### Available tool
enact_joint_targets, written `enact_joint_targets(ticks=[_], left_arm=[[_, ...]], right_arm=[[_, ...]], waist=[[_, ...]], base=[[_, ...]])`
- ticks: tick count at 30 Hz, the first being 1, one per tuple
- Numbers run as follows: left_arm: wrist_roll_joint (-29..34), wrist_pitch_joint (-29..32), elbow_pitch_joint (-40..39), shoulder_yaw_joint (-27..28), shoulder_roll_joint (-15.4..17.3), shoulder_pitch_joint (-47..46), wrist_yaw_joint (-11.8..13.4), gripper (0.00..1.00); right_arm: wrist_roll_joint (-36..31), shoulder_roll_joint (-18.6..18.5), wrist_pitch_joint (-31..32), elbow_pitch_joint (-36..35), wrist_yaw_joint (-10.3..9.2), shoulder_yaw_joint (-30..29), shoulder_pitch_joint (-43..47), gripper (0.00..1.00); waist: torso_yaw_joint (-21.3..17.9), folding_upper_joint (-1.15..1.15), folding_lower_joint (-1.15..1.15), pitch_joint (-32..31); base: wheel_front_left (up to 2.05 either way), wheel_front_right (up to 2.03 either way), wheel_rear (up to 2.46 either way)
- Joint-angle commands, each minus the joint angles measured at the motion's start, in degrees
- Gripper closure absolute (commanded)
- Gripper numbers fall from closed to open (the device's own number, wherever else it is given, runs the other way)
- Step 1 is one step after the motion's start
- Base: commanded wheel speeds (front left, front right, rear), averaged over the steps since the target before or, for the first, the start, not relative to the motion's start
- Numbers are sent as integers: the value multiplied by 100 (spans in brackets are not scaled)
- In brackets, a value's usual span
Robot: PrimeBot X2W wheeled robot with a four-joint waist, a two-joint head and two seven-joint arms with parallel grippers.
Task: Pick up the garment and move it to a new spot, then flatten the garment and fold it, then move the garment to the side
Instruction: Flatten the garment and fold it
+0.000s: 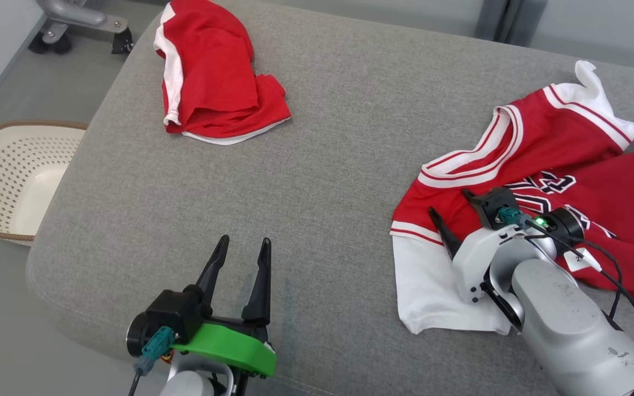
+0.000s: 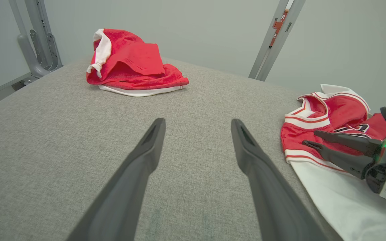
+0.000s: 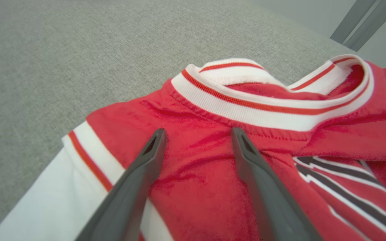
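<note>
Lying far left, red bundle (image 1: 215, 82), cream basket (image 1: 20, 165) beside cushion (image 1: 350, 137), jersey (image 1: 625, 187) right

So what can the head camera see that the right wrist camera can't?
Head view's own: a white basket left of the grey cushion, another red garment lying far back on it, and the left end effector, open above bare cushion.
Right wrist view's own: a close look at the stitching under the collar band of the jersey.
Shared: the red and white jersey, the grey cushion, and the right end effector, open over the jersey's shoulder.
</note>
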Motion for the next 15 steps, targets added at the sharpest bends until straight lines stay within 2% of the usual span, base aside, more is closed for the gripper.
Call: enact_joint_targets(ticks=[1, 6, 7, 8, 15], left_arm=[[-58, -2, -26, -20, 14, -96, 20, 0], [-106, -2, -40, -64, 14, -127, 27, 0], [-110, -2, -35, -71, 14, -132, 29, 0], [-107, -2, -36, -77, 14, -138, 34, 0], [-118, -2, -65, -90, 14, -173, 76, 0]], right_arm=[[92, -137, 62, 115, 0, 80, -104, 0], [392, -159, 305, 492, 0, 523, -267, 0], [459, -179, 382, 564, 2, 667, -288, 79], [502, -210, 406, 604, 3, 779, -314, 100], [1006, -264, 253, 689, -4, 1133, -657, 100]], waist=[[127, 0, 0, 104], [214, 0, 0, 160], [230, 0, 0, 167], [242, 0, 0, 172], [275, 0, 0, 227]], base=[[0, 0, 0], [0, 0, 0], [0, 0, 0], [0, 0, 0], [0, 0, 0]])
